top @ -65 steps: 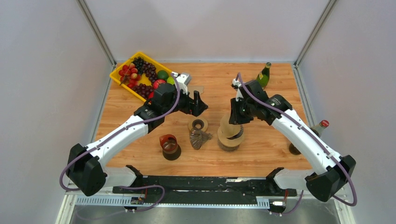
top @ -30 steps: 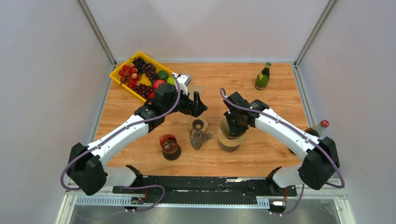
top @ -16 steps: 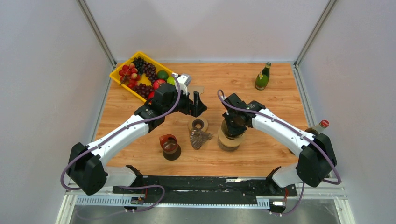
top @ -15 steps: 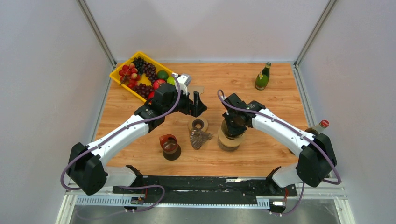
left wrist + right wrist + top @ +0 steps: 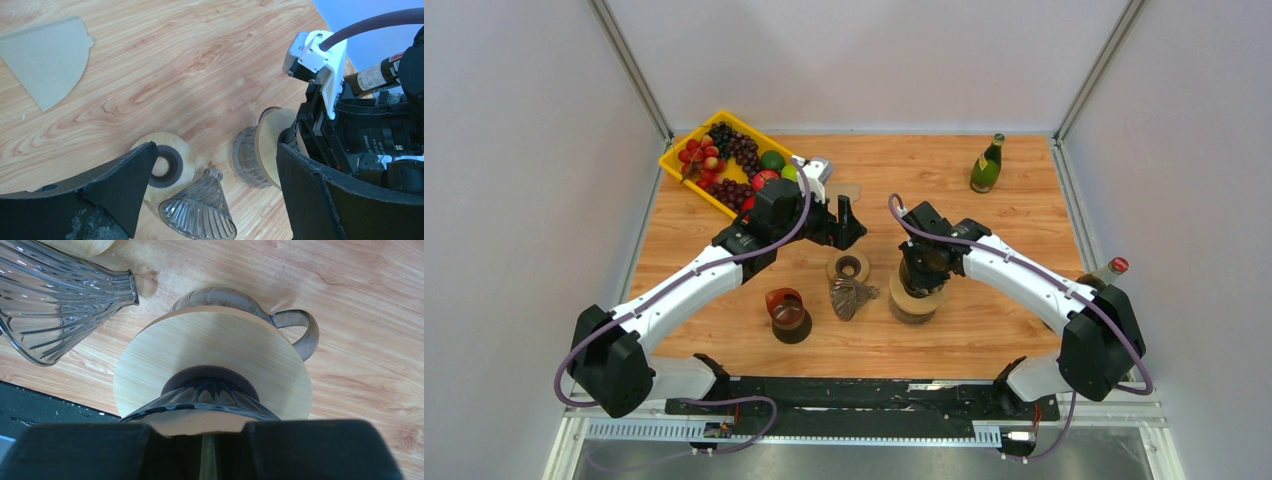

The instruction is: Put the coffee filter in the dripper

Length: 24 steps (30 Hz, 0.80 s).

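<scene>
The dripper [image 5: 200,395], a dark ribbed glass cone in a round wooden collar [image 5: 215,350], stands on a glass server right of the table's centre [image 5: 914,295]. My right gripper [image 5: 210,437] [image 5: 921,265] hangs straight over it, shut on a beige paper coffee filter [image 5: 185,422]. The filter's lower part lies inside the cone's rim. My left gripper [image 5: 849,222] [image 5: 215,170] hovers open and holds nothing. Below it are a wooden ring [image 5: 162,162] and a clear glass cone [image 5: 200,212] lying on its side. A second flat filter [image 5: 45,55] lies on the table.
A yellow tray [image 5: 686,170] of fruit stands at the back left. At the back right is a green bottle [image 5: 987,165], and a red-capped bottle [image 5: 1109,270] stands at the right edge. A reddish-brown cup [image 5: 787,312] sits near the front. The server's handle [image 5: 305,335] points right.
My right arm came almost straight down over the dripper, bringing the filter into the cone; over the last half second it barely sank. The left arm stayed still.
</scene>
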### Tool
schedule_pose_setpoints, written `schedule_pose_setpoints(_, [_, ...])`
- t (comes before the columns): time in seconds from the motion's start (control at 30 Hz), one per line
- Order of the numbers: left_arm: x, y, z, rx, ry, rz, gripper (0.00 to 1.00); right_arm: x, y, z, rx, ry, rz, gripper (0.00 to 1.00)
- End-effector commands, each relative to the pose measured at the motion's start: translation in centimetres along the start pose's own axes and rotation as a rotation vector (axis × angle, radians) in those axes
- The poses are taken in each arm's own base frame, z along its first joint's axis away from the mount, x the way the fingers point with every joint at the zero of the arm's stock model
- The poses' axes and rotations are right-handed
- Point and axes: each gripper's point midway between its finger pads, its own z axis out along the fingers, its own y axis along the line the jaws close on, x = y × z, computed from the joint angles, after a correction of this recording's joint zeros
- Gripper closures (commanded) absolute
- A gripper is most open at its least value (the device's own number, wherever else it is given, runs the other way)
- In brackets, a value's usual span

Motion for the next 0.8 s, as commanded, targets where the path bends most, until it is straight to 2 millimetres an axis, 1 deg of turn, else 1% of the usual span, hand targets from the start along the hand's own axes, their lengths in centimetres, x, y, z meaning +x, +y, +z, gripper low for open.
schedule_pose_setpoints(0.0, [-0.7, 0.0, -0.1, -0.002, -0.017, 0.006, 0.00, 1.9, 1.1, 1.4, -0.062, 0.076, 0.015, 0.82])
schedule_pose_setpoints(0.1, [-0.7, 0.0, -0.1, -0.003, -0.018, 0.006, 0.00, 1.6, 1.1, 1.0, -0.064, 0.065, 0.018, 0.82])
schedule_pose_setpoints(0.2, [-0.9, 0.0, -0.2, -0.002, -0.019, 0.008, 0.00, 0.9, 1.3, 0.0, -0.070, 0.036, 0.017, 0.82])
schedule_pose_setpoints(0.3, [-0.9, 0.0, -0.3, -0.008, -0.016, 0.011, 0.00, -0.1, 1.0, -1.2, -0.047, -0.001, 0.021, 0.82])
schedule_pose_setpoints(0.37, [-1.0, 0.1, -0.4, -0.012, -0.019, 0.012, 0.00, -0.7, 0.6, -1.8, -0.020, -0.027, 0.022, 0.80])
schedule_pose_setpoints(0.47, [-1.1, 0.1, -0.6, -0.018, -0.023, 0.014, 0.00, -1.6, 0.4, -2.8, -0.003, -0.049, 0.023, 0.74])
schedule_pose_setpoints(0.67, [-1.3, 0.1, -1.1, -0.025, -0.033, 0.019, 0.00, -2.4, 0.6, -4.2, -0.004, -0.075, 0.025, 0.72])
schedule_pose_setpoints(0.77, [-1.4, 0.1, -1.2, -0.026, -0.035, 0.020, 0.00, -2.8, 0.6, -4.8, 0.000, -0.093, 0.032, 0.70])
